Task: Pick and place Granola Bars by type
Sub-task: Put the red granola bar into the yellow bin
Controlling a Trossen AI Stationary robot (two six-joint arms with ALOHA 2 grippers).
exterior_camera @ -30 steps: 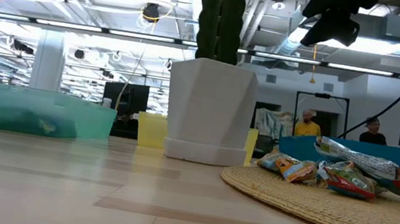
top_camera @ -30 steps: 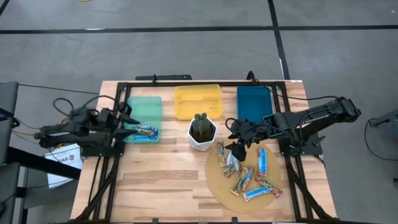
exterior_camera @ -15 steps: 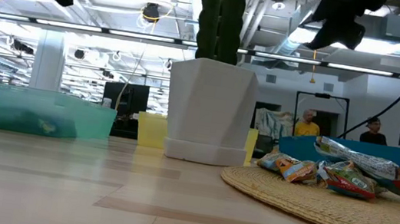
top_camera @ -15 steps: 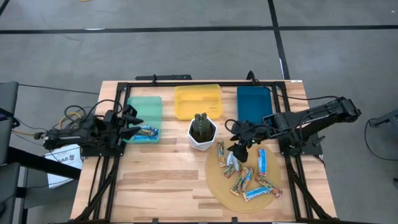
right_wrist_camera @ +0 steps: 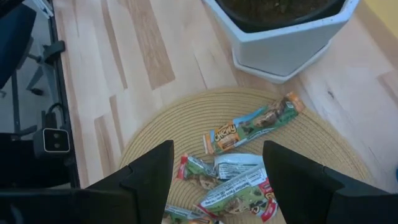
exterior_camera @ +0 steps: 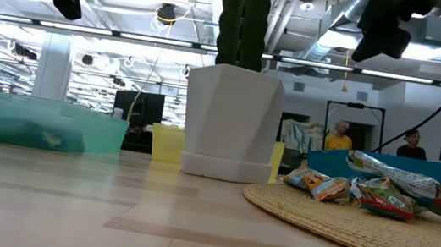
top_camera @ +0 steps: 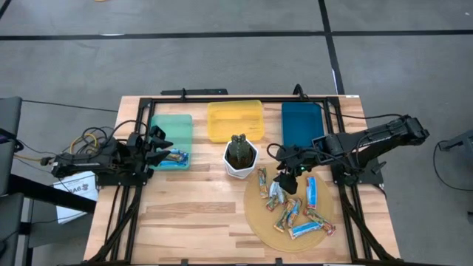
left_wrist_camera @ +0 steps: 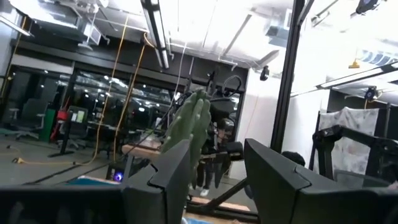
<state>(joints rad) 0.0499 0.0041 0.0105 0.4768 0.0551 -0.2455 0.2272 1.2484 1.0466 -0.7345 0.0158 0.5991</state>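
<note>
Jaws of the right gripper [top_camera: 288,176] are held apart, empty, above the round mat [top_camera: 260,222], beside the white pot [top_camera: 240,164]. Left gripper [top_camera: 158,150] jaws are parted, empty. Some bars are placed in the green bin [top_camera: 177,122]; most Granola Bars [top_camera: 295,210] remain unsorted on the mat.

The left gripper [top_camera: 161,145] hangs level at the table's left side, its fingers parted and empty, while the right gripper [top_camera: 287,179] points down, spread wide with nothing between its fingers.
</note>
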